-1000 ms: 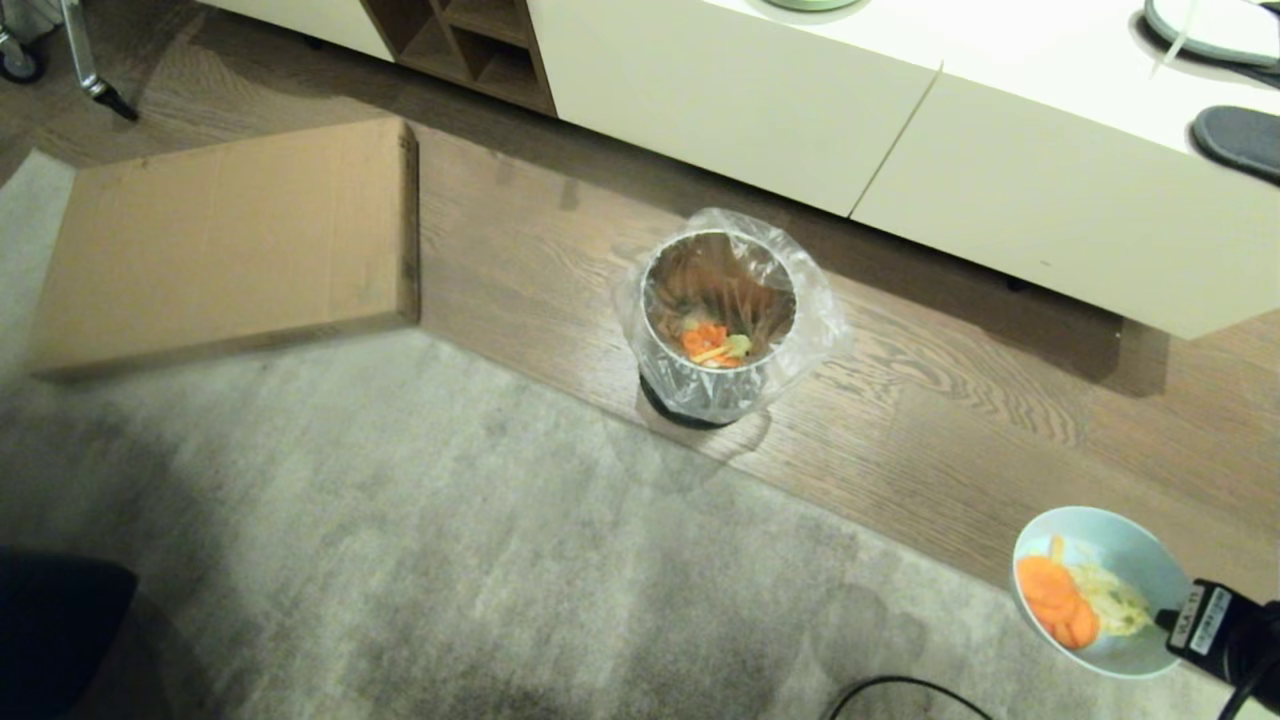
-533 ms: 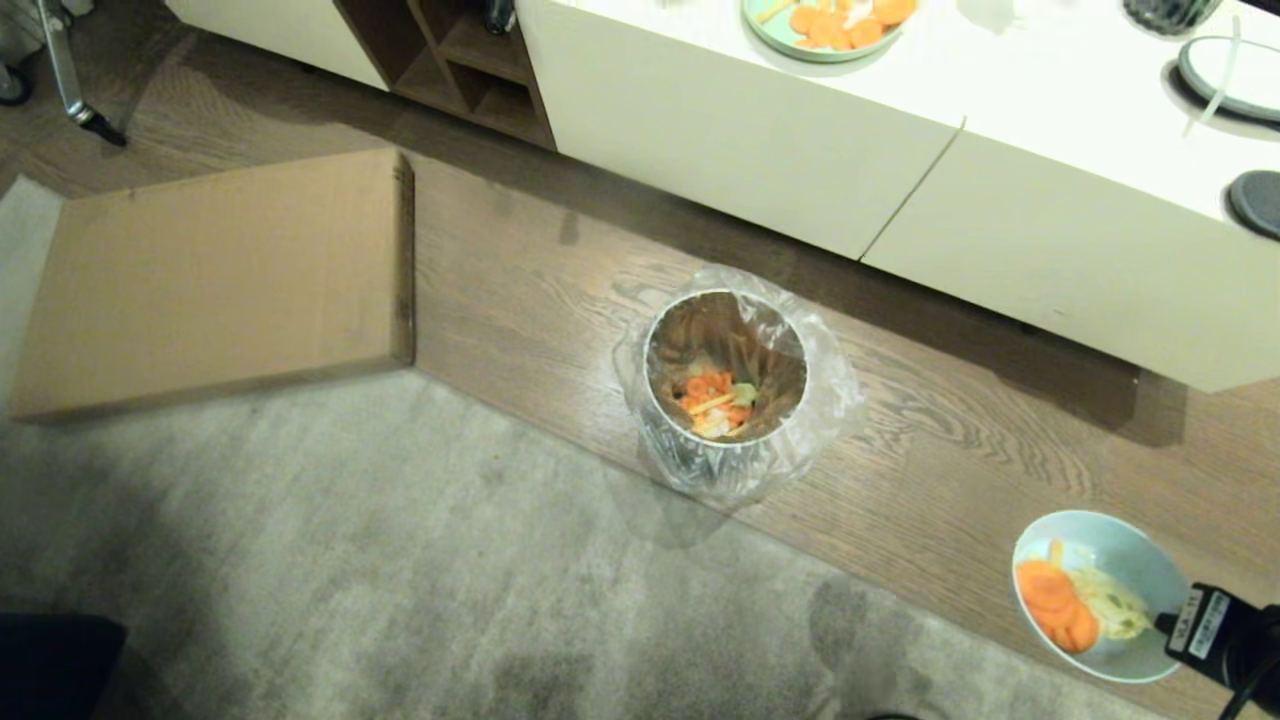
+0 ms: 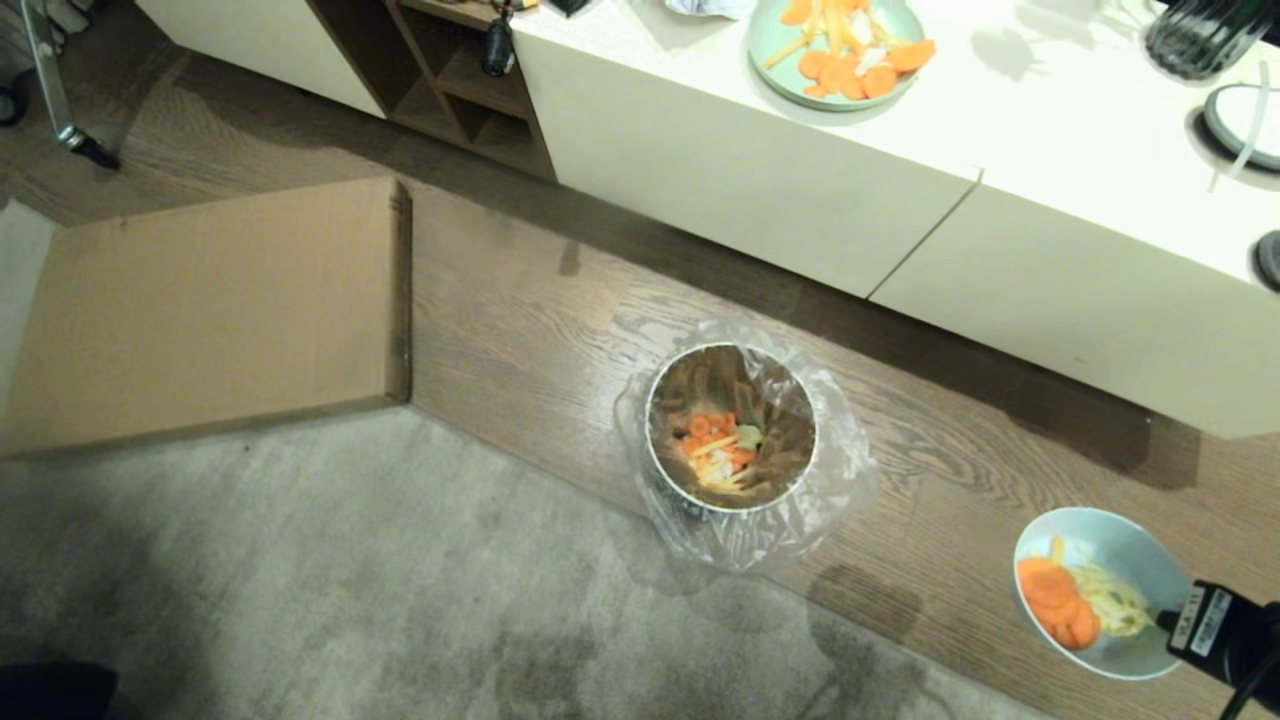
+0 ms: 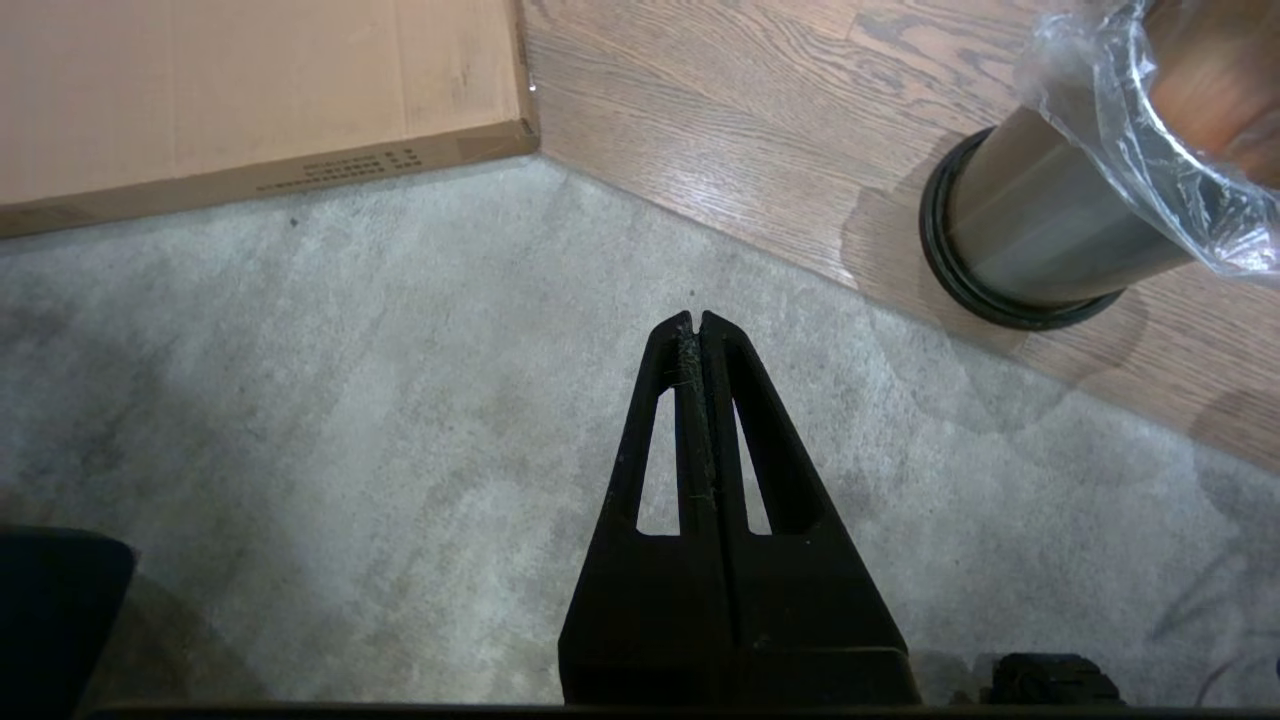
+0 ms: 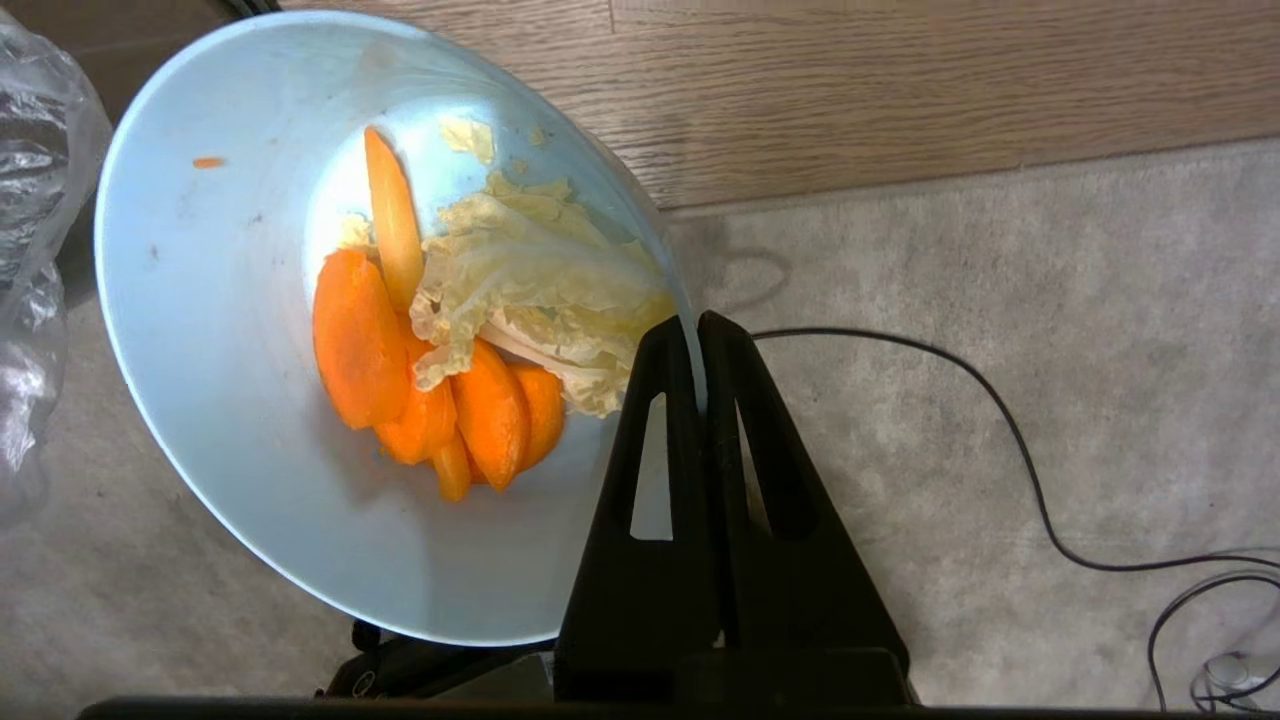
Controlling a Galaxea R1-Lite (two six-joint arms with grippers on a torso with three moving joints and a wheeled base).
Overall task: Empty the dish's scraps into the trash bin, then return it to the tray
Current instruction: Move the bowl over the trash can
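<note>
Right gripper (image 5: 697,325) is clamped tight on the rim of the dish (image 5: 250,330), fingers pinching the near edge, and the pale blue bowl hangs out in front of it above the floor. Inside the bowl, just ahead of the fingertips, the scraps (image 5: 470,340) sit in a heap: orange carrot slices on one side, wilted yellowish cabbage leaf on the side closest to the grip. In the head view that same gripper (image 3: 1165,620) shows at the lower right corner with the dish (image 3: 1100,600) tilted only slightly, its load all in the bowl. Under the bowl the grey carpet (image 3: 350,580) meets the wooden floor (image 3: 960,450), and a black cable (image 5: 1000,410) trails across the carpet just beside the gripper. Over on the other side, the left gripper (image 4: 695,320) hangs above the carpet, fingers pressed together, holding nothing. Well ahead and to the left of the dish stands the trash bin (image 3: 731,430), steel with a clear liner, apart from the bowl, with carrot and vegetable bits lying in its bottom. Further out, a flat cardboard box (image 3: 200,310) lies on the floor, and beyond the bin a white cabinet (image 3: 800,190) carries a green plate (image 3: 775,70) of carrot slices. The tray is not in view.
</note>
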